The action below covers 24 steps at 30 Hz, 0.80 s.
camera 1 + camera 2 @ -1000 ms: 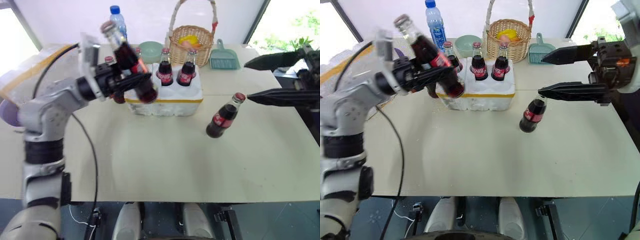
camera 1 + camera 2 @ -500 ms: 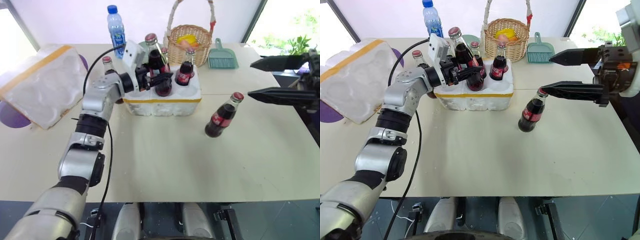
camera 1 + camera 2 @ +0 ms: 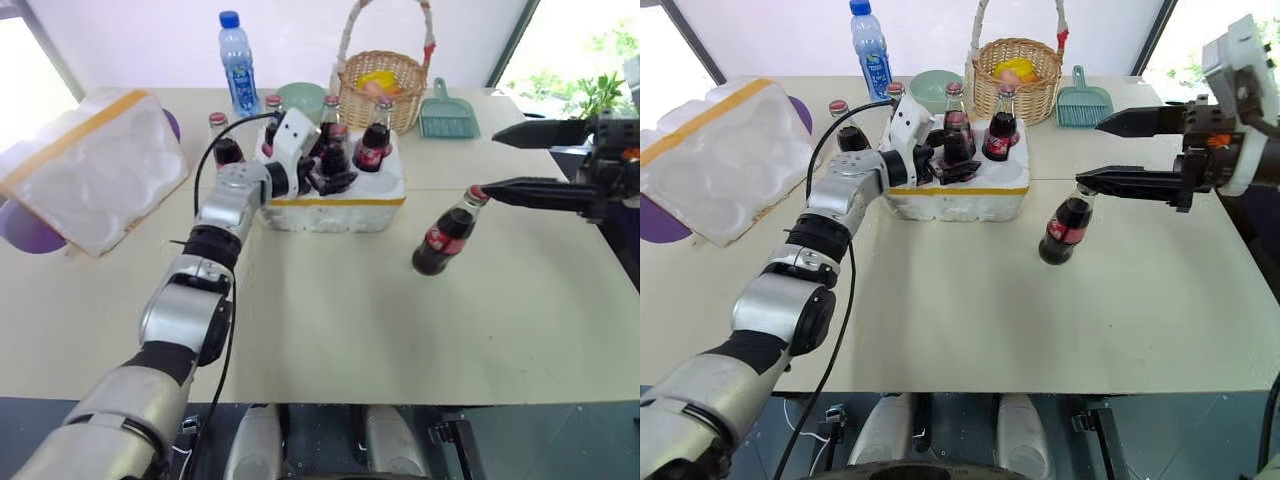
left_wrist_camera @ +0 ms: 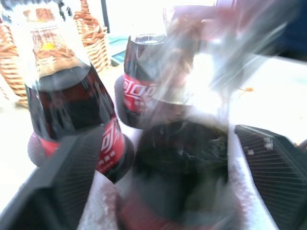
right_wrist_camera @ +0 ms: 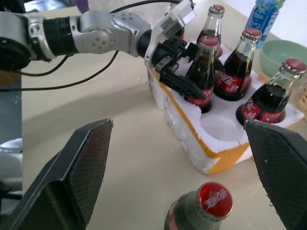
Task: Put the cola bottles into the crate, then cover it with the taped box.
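The white crate (image 3: pixel 335 198) with its yellow band stands mid-table and holds four cola bottles. My left gripper (image 3: pixel 333 172) is open at its near-middle hole, its fingers (image 4: pixel 62 177) standing just off either side of the bottle (image 5: pixel 199 67) seated there. The other three bottles (image 3: pixel 331 110) (image 3: pixel 376 142) stand further back in the crate. One more (image 3: pixel 222 140) (image 3: pixel 271 106) stands by the crate's far left side. A lone bottle (image 3: pixel 443 238) stands to the right of the crate, and my open right gripper (image 3: pixel 485 160) hovers at its red cap (image 5: pixel 214 199). At far left lies the taped box (image 3: pixel 90 165).
Behind the crate are a blue-capped water bottle (image 3: pixel 236 52), a green bowl (image 3: pixel 301 98), a wicker basket (image 3: pixel 380 88) and a teal dustpan (image 3: pixel 447 115). A purple disc (image 3: pixel 18 226) lies under the taped box. The near-right hole of the crate (image 5: pixel 220 125) is bare.
My left gripper swung the raised bottle down and to the right into the crate's near-middle hole, then its jaws widened off it. My right gripper edged toward the lone bottle's cap.
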{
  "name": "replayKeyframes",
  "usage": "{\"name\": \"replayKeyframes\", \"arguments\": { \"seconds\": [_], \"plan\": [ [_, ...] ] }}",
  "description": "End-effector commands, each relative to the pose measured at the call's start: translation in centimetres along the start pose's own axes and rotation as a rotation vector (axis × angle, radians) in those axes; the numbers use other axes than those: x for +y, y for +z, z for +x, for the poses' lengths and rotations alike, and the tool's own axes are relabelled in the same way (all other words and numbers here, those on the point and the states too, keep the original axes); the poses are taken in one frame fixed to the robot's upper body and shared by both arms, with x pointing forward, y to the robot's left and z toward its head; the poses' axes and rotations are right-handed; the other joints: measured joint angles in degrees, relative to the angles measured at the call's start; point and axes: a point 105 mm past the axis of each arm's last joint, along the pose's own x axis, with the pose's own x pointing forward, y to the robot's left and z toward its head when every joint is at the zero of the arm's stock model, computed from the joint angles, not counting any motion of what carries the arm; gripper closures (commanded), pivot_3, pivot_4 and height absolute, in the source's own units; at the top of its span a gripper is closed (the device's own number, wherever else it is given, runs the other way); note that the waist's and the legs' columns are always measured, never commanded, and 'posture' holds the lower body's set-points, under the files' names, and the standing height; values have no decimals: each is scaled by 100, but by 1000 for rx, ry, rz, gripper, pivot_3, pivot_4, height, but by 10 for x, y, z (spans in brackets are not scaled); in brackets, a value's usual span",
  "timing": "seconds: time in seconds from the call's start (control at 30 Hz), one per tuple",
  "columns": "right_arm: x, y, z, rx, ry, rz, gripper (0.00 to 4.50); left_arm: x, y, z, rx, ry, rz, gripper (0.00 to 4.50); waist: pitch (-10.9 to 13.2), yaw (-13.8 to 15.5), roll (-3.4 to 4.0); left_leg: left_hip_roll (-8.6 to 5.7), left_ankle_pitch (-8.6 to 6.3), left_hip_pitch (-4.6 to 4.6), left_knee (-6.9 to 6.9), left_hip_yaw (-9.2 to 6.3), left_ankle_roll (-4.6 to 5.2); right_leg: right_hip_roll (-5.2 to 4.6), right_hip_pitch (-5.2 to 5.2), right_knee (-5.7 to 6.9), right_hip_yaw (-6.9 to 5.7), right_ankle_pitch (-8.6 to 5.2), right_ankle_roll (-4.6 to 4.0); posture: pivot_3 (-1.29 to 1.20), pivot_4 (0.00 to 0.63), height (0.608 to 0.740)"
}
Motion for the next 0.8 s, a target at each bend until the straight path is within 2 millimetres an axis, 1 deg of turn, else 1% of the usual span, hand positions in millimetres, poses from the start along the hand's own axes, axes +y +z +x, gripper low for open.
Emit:
{"name": "replayKeyframes", "arguments": {
  "seconds": [0.03,0.07,0.13,0.2,0.27,0.33,0.4,0.47,0.53,0.6,0.7,0.8],
  "plan": [
    [0,14,-4,-31,-20,-56,0,5,10,-11,-57,15,16,70,0,0,0,0,0,0,0,0,0,0,0,0,0,0,0,0,150,740],
    [1,13,-5,-32,-20,-55,0,6,17,-20,-95,7,12,70,0,-6,0,0,0,0,0,0,0,0,0,-1,0,0,0,0,150,740],
    [1,13,-5,-34,-25,-50,0,5,33,-46,-185,-18,-17,70,0,-61,0,3,0,0,-4,0,0,0,-3,1,2,1,1,0,150,740],
    [1,11,-6,-35,-31,-45,0,6,40,-73,-231,0,-29,70,1,-118,0,5,0,1,-6,-3,0,1,-7,10,0,2,3,0,150,740],
    [1,10,-7,-36,-37,-40,0,16,36,-106,-225,94,-21,70,0,-163,1,7,0,2,-7,-6,0,3,-8,16,-1,2,3,0,150,740],
    [2,9,-7,-37,-41,-38,0,26,30,-132,-199,196,-31,70,0,-149,1,8,0,11,-7,-7,0,2,-7,31,-1,2,3,0,150,740],
    [2,8,-8,-38,-44,-38,0,37,21,-156,-158,306,-43,70,0,-139,2,8,0,15,-3,-8,0,3,-4,35,-2,2,3,0,150,740],
    [2,8,-8,-43,-47,-39,0,51,9,-175,-116,418,-56,70,0,-115,2,6,0,18,0,-7,0,0,4,30,-3,0,1,0,150,740],
    [1,9,-7,-51,-50,-36,0,65,-2,-187,-81,526,-68,70,0,-101,1,3,0,17,8,-6,0,-6,11,24,-3,-2,-4,0,150,740],
    [0,9,-6,-54,-53,-35,0,76,-11,-191,-70,593,-90,70,-1,-88,-1,1,0,16,12,-6,-1,-6,17,14,-3,-4,-8,0,150,740],
    [-1,6,-3,-46,-60,-43,0,84,-25,-187,-51,631,-91,70,-1,-94,-2,0,0,15,13,-3,-1,-7,19,12,-2,0,-1,0,150,740],
    [-4,5,-1,-57,-71,-26,0,86,-35,-176,-41,621,-86,70,-1,-95,-2,1,0,16,10,-4,0,-4,17,12,-3,2,4,0,150,740]
  ]
}}
